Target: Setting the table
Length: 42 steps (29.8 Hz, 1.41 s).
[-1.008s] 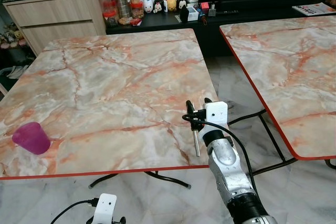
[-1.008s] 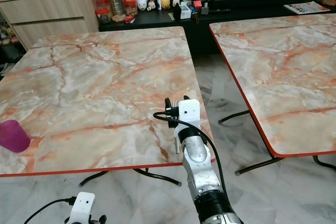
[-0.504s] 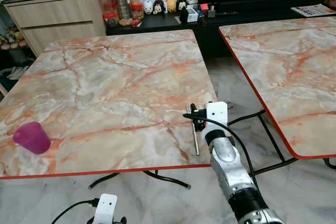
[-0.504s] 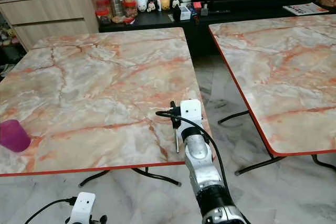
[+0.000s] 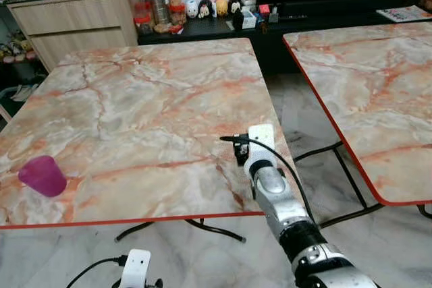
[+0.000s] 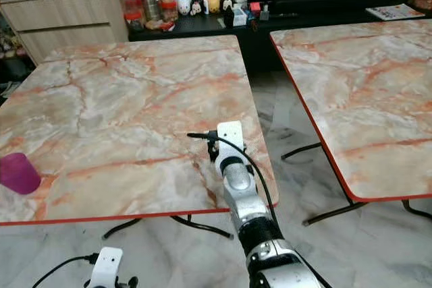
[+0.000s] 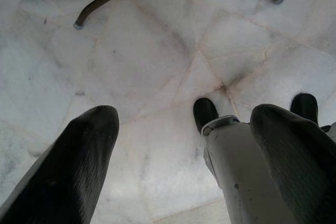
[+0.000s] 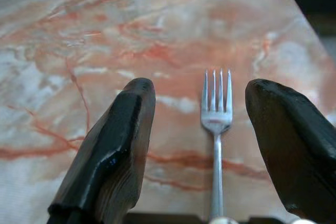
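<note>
lying flat on the marble counter (image 5: 148, 99), a fork (image 8: 216, 129) sits between the right gripper (image 8: 210, 145)'s spread-apart fingers, seemingly untouched. a purple cup (image 5: 42, 175) stands at the frame's lower left, and the left gripper (image 7: 178, 161) hangs with its fingers apart over the floor (image 7: 157, 51).

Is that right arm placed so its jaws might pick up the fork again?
Probably yes. The right gripper hangs over the table with its jaws open, and the fork lies flat between them with nothing in the way.

The right arm reaches forward, and the right gripper (image 8: 202, 145) has its fingers spread wide. The left gripper (image 7: 184, 150) hangs low, fingers apart.
</note>
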{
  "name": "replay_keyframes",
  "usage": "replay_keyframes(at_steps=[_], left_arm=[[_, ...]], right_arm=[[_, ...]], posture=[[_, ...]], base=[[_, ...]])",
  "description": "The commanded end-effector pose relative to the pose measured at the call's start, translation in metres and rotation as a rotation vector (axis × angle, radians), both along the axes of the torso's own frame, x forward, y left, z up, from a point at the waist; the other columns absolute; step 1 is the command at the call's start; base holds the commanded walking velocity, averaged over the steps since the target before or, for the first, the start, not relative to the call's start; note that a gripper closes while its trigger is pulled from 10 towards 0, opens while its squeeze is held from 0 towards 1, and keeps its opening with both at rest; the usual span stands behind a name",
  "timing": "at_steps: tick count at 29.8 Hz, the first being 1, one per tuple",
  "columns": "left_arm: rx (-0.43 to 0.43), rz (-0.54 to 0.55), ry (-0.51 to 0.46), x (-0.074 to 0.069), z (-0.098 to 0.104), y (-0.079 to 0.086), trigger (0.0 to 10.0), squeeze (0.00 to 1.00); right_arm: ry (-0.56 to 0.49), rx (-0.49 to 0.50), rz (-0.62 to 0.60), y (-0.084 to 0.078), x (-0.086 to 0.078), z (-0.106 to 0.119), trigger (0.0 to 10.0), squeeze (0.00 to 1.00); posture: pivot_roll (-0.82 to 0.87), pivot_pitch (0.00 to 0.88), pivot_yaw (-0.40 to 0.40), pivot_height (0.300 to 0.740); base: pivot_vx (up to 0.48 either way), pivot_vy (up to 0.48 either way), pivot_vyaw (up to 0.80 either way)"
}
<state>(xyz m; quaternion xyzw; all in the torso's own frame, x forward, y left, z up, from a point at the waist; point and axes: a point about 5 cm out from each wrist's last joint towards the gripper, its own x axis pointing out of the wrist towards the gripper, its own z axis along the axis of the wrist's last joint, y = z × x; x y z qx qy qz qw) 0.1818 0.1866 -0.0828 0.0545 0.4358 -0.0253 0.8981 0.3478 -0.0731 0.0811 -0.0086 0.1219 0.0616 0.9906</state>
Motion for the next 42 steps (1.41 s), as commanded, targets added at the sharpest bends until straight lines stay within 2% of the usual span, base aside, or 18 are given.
replay_keyframes(at_steps=[1, 6, 20, 30, 42], left_arm=[[-0.002, 0.021, 0.013, -0.003, -0.001, 0.003, 10.0, 0.00], [-0.001, 0.023, 0.020, -0.006, -0.002, 0.004, 10.0, 0.00], [-0.012, 0.019, 0.023, -0.005, -0.003, 0.000, 10.0, 0.00], [-0.010, 0.019, 0.032, -0.007, -0.004, 0.001, 10.0, 0.00], [-0.017, 0.017, 0.040, -0.008, -0.004, 0.000, 10.0, 0.00]], right_arm=[[0.004, 0.010, -0.005, 0.004, 0.003, 0.004, 10.0, 0.00], [0.040, 0.012, -0.020, 0.004, 0.001, -0.002, 10.0, 0.00], [0.158, -0.009, -0.090, -0.011, -0.006, -0.025, 10.0, 0.00], [0.209, 0.010, -0.086, -0.010, -0.011, -0.034, 10.0, 0.00], [0.231, 0.025, -0.086, -0.008, -0.010, -0.034, 10.0, 0.00]], posture=[[0.00, 0.000, 0.057, 0.740], [0.00, 0.000, 0.057, 0.740], [-0.01, 0.000, 0.055, 0.740], [0.00, 0.000, 0.059, 0.740], [0.00, 0.000, 0.057, 0.740]], base=[[0.000, 0.000, 0.00], [0.000, 0.000, 0.00], [0.000, 0.000, 0.00], [0.000, 0.000, 0.00], [0.000, 0.000, 0.00]])
